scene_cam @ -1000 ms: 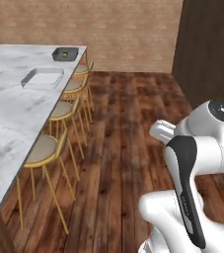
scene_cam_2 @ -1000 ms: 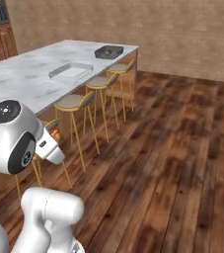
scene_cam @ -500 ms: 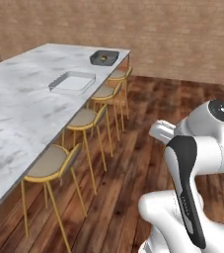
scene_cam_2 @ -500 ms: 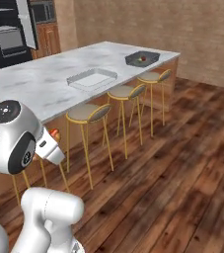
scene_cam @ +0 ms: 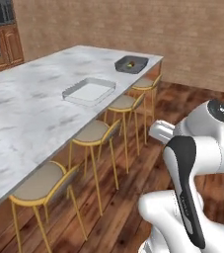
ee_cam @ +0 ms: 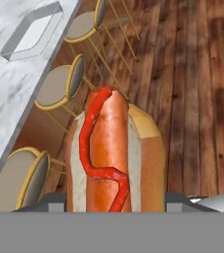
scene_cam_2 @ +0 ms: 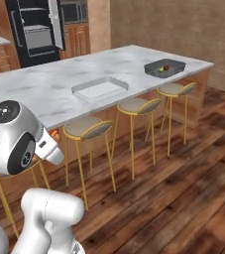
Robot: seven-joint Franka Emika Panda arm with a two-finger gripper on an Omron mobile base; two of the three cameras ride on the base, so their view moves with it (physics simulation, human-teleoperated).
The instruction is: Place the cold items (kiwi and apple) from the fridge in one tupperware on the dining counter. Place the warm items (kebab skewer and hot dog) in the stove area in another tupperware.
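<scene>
My gripper point(ee_cam: 116, 200) is shut on the hot dog point(ee_cam: 114, 153), a sausage in a bun with a red ketchup squiggle, held over the wooden floor beside the bar stools. An empty clear tupperware point(scene_cam: 71, 95) point(scene_cam_2: 84, 96) point(ee_cam: 15, 55) lies mid-counter. Farther along, near the counter's end, a dark tupperware point(scene_cam: 140, 66) point(scene_cam_2: 179, 65) holds a small red apple point(scene_cam_2: 167, 66) and a green kiwi point(scene_cam_2: 161, 70). The kebab skewer is out of view.
The long marble dining counter point(scene_cam: 29, 123) point(scene_cam_2: 44, 89) has a row of gold-legged stools point(scene_cam: 91, 133) point(scene_cam_2: 86, 129) along its near side. Wooden floor point(scene_cam_2: 183, 173) spreads to the right. A black fridge with its door open and wooden cabinets point(scene_cam_2: 37, 30) stand behind the counter.
The whole picture has shifted: the base has driven and turned, so the counter and both containers are nearer and the open black fridge has come into sight. The hot dog stays gripped.
</scene>
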